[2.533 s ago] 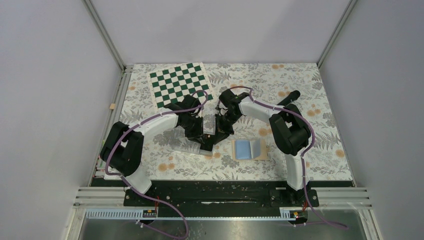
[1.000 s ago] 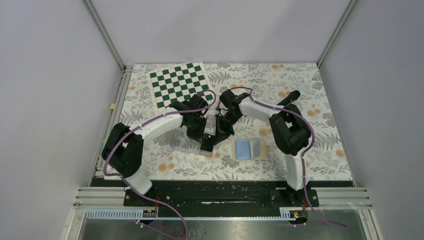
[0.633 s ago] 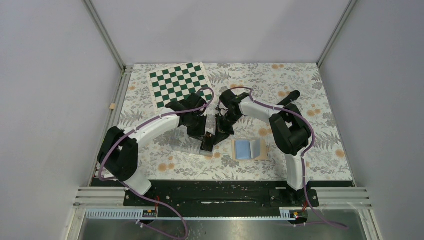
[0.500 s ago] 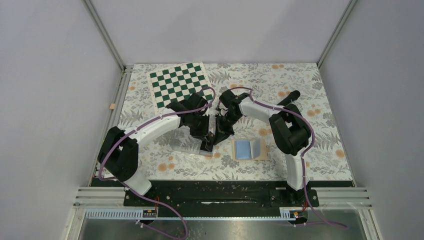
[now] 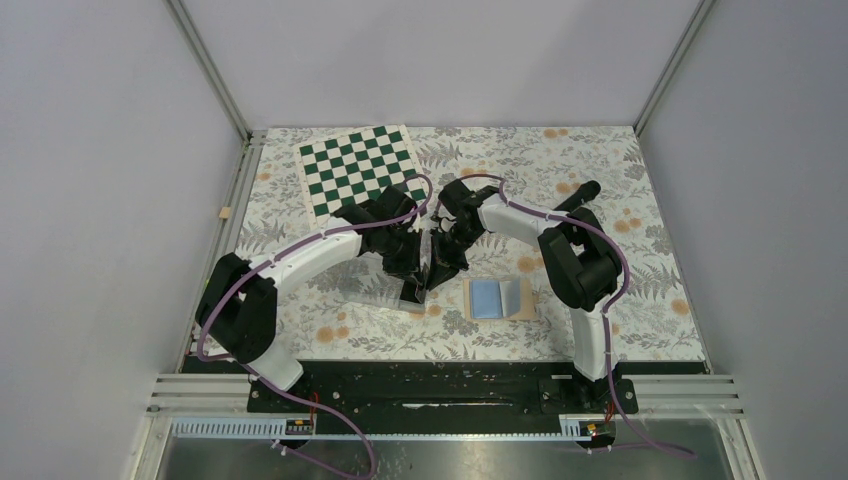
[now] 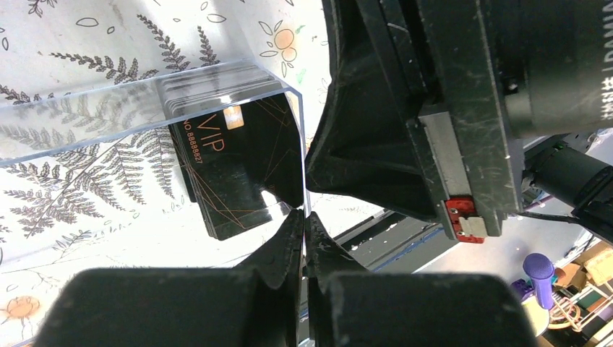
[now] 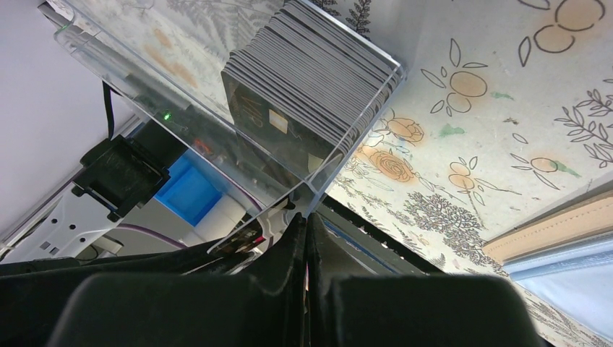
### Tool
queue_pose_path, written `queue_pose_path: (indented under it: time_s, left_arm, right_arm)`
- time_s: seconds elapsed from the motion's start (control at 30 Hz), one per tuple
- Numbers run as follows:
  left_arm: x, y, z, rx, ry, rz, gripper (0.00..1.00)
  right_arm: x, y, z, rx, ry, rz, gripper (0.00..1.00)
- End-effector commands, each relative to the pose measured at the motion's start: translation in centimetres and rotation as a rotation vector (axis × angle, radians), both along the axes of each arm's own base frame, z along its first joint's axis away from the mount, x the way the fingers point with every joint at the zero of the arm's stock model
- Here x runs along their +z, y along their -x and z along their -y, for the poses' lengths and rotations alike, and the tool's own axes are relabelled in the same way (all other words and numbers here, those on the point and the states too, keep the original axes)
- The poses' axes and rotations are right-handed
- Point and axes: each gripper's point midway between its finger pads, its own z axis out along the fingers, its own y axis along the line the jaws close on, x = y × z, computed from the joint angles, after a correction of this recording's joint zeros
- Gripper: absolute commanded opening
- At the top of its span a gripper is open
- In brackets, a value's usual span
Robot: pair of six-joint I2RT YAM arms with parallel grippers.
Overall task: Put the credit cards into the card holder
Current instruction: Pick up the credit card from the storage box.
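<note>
Tablecloth (image 5: 640,200) floral, bearing chequered mat (image 5: 362,168) and card holder (image 5: 499,298); walls (image 5: 440,60) grey.

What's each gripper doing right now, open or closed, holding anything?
Left gripper: closed at the clear tray wall; grip unclear.
Right gripper: closed at the clear tray's corner; grip unclear.

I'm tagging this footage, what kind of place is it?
Probably a robot test cell: grey walls on metal posts enclose a floral-covered table, the left arm and right arm are bolted at its near edge, and a green checkerboard lies on it.
</note>
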Motion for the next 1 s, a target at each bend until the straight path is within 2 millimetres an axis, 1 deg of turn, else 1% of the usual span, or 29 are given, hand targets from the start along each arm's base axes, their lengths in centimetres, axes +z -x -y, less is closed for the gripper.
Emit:
queue_pose_path:
  time_s: [0.0,0.07,0.13,0.17,0.23,0.4,0.47,0.5,0.6,0.77,0.87,0.97]
  left_arm:
    - [-1.2,-0.2,-0.2,0.013,-0.030,0.000,0.00]
    - [-1.4,-0.1,-0.3,0.015,-0.033,-0.005,0.00]
    - [-1.2,-0.2,-0.2,0.014,-0.026,0.003,0.00]
    - [-0.9,-0.2,-0.2,0.015,-0.022,0.011,0.00]
    - [0.1,-0.6,0.0,0.018,-0.003,0.040,0.00]
    - [4.0,-1.7,0.1,0.049,0.052,0.149,0.00]
    - [5.3,-2.0,-0.1,0.069,0.068,0.183,0.00]
    - [5.9,-2.1,-0.2,0.077,0.078,0.197,0.00]
    - [7.3,-2.4,-0.6,0.109,0.106,0.223,0.00]
    - [10.0,-3.0,-1.1,0.160,0.179,0.281,0.00]
    - [12.0,-3.2,-0.5,0.165,0.302,0.294,0.00]
    - [14.0,-3.3,0.4,0.155,0.451,0.295,0.00]
  right_arm:
    - [0.4,0.4,-0.3,0.030,-0.019,0.024,0.01]
    - [0.6,0.4,-0.3,0.032,-0.021,0.031,0.02]
    - [1.0,0.2,-0.3,0.036,-0.029,0.045,0.04]
    - [1.3,0.1,-0.3,0.037,-0.034,0.059,0.07]
    - [2.2,-0.3,0.0,0.037,-0.038,0.105,0.17]
    - [5.4,-2.0,1.2,0.010,-0.057,0.262,0.42]
    - [6.6,-2.5,1.7,-0.014,-0.081,0.302,0.51]
    - [7.1,-2.8,1.9,-0.031,-0.093,0.317,0.54]
    - [8.8,-3.5,2.7,-0.085,-0.143,0.355,0.61]
    - [11.5,-4.7,4.9,-0.169,-0.232,0.413,0.71]
    - [13.1,-5.1,6.1,-0.219,-0.327,0.419,0.73]
    - [14.6,-4.9,6.5,-0.235,-0.462,0.417,0.75]
